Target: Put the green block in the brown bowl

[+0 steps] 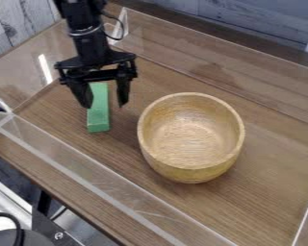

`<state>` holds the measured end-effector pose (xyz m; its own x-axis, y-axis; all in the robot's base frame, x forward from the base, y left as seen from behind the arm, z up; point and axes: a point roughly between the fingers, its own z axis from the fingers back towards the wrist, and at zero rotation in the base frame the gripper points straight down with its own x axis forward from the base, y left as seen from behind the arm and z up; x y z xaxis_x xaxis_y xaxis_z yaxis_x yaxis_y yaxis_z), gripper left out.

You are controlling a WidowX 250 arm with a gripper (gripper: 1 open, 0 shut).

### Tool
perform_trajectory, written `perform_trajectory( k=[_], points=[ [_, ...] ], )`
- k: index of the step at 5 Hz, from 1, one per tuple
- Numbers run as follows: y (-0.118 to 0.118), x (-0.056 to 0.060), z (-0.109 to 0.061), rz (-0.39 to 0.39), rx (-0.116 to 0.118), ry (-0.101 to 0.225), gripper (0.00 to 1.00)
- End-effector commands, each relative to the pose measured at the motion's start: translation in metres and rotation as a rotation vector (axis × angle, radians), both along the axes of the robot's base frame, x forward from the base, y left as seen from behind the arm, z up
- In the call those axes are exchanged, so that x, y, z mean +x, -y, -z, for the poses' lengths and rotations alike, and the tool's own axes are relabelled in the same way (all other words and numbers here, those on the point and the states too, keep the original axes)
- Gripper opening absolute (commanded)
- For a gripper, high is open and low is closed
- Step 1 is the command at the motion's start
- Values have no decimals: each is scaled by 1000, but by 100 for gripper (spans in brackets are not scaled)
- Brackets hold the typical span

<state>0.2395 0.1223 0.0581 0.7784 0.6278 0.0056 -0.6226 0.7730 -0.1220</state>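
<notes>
Hanging straight down, the black gripper (100,94) spreads its jaws wide astride the smooth green block (100,107), gripping nothing, left of the grainy, thick-walled brown bowl (192,136).

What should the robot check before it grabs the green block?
1. Gripper open: ok.
2. Fingers on both sides of the green block: ok, they straddle its far end.
3. Gripper low enough to pinch it: cannot tell.
4. Block lying flat on the table: ok.
5. Brown bowl empty and upright: ok.
6. Path from block to bowl free: ok.
</notes>
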Motion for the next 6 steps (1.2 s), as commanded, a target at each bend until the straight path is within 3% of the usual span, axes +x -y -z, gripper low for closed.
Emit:
perform_trajectory(
  k=[1, 2, 3, 4, 6],
  points=[
    [-5, 1, 2, 3, 24, 26, 100],
    [-4, -1, 10, 12, 25, 26, 0],
    [2, -3, 4, 33, 2, 17, 0],
    [16, -2, -12, 71, -39, 10, 0],
    [39, 31, -58, 108, -74, -44, 0]
  ],
)
